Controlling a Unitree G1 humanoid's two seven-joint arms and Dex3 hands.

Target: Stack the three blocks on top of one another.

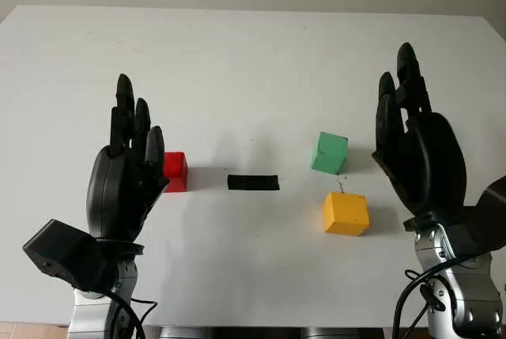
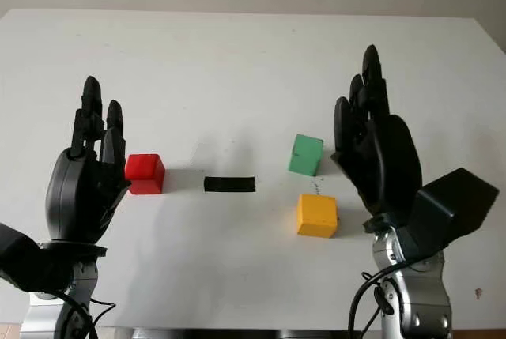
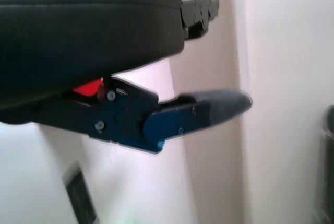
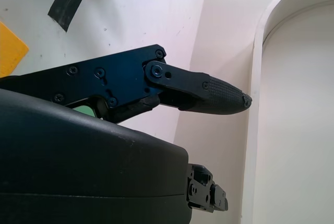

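Observation:
Three blocks sit apart on the white table [image 1: 253, 62]. The red block [image 1: 175, 171] lies left of centre, and my left hand [image 1: 130, 157] stands open just to its left, raised above the table and holding nothing. The green block [image 1: 329, 153] is right of centre, tilted a little, with the yellow block [image 1: 345, 213] just in front of it. My right hand [image 1: 411, 133] is open to the right of those two blocks and holds nothing. A sliver of red block [image 3: 88, 87] shows under the left palm, and a corner of the yellow block [image 4: 10, 51] shows beside the right hand.
A strip of black tape [image 1: 253, 182] lies flat between the red block and the green block. The table's far edge [image 1: 253, 12] meets a pale wall.

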